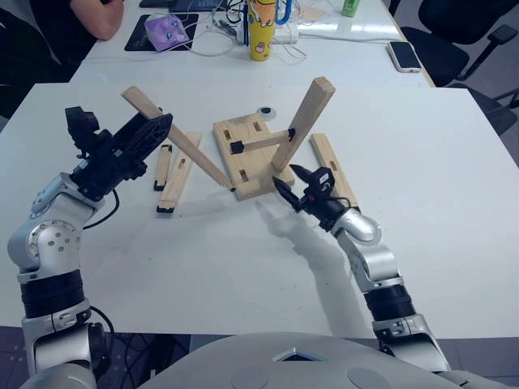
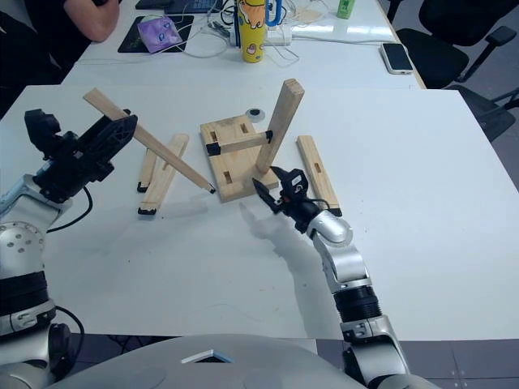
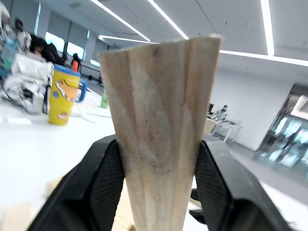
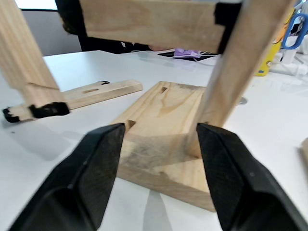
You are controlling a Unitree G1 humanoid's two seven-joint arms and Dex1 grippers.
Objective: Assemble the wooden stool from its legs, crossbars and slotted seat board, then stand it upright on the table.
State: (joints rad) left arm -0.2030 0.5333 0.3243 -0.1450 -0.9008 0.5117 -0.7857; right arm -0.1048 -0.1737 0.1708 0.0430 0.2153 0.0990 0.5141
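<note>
We log: left gripper [image 1: 150,134] raised at 9 o'clock of the seat board [image 1: 243,162], jaws clamped on a slanting leg [image 1: 195,154]. Right gripper [image 1: 293,182] sits low at its 4 o'clock, jaws wide apart, holding nothing.

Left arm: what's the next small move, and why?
Probably tip the leg upright and bring its lower end over a free slot in the seat board. The left gripper is shut on it, tilted, tip beside the board's near corner; the right gripper is open at the board's right.

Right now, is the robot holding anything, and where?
The left claw grips a leg near its raised end; the right claw is open and holds nothing.
</note>
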